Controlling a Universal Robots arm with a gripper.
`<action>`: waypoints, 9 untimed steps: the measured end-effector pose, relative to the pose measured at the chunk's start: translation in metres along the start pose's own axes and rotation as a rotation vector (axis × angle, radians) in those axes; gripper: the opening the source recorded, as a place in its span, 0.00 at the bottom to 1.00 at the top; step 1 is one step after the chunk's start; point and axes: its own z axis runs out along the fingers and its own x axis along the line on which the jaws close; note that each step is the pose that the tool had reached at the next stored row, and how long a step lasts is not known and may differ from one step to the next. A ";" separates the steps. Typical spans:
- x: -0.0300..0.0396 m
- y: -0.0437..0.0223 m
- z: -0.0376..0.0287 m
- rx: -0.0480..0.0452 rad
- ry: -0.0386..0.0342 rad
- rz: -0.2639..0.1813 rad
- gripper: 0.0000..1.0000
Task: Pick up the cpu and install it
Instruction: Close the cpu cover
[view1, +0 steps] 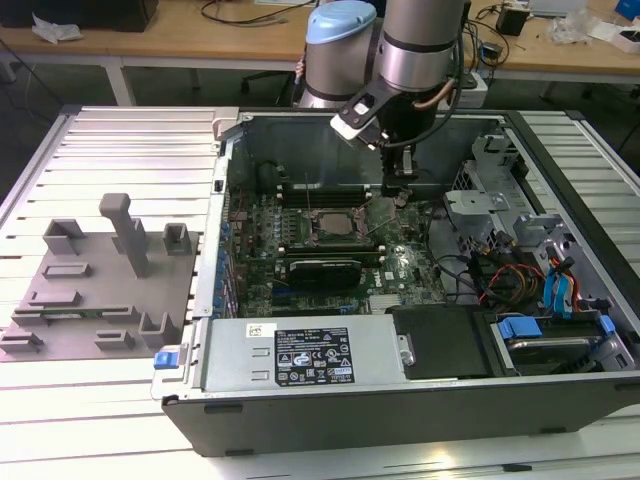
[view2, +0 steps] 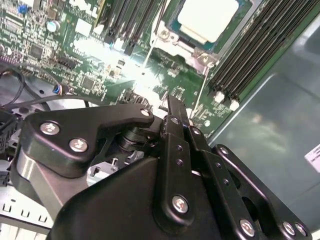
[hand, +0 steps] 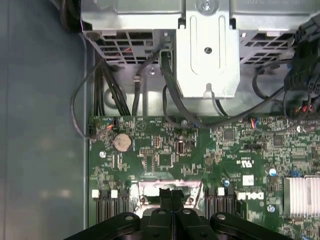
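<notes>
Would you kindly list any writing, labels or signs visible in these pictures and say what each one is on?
On the power supply, a black label: print too small to read.
Beside it, a white sticker: too small to read.
On the motherboard, first wrist view, a white logo: a brand mark, not quoted.
On the case wall, second wrist view, a white label: blurred.
No other text is legible.

Beyond the matt black fingers (view2: 175, 112), the cpu (view2: 207, 17) shows a smooth pale metal top, set in the glossy green board (view2: 90, 47).
</notes>
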 end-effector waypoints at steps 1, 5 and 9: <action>0.0000 0.0032 0.0002 0.0000 0.0000 0.000 0.11; 0.0002 0.0168 0.0008 0.0000 0.0000 0.000 0.11; 0.0004 0.0300 0.0042 0.0046 -0.0001 0.000 0.11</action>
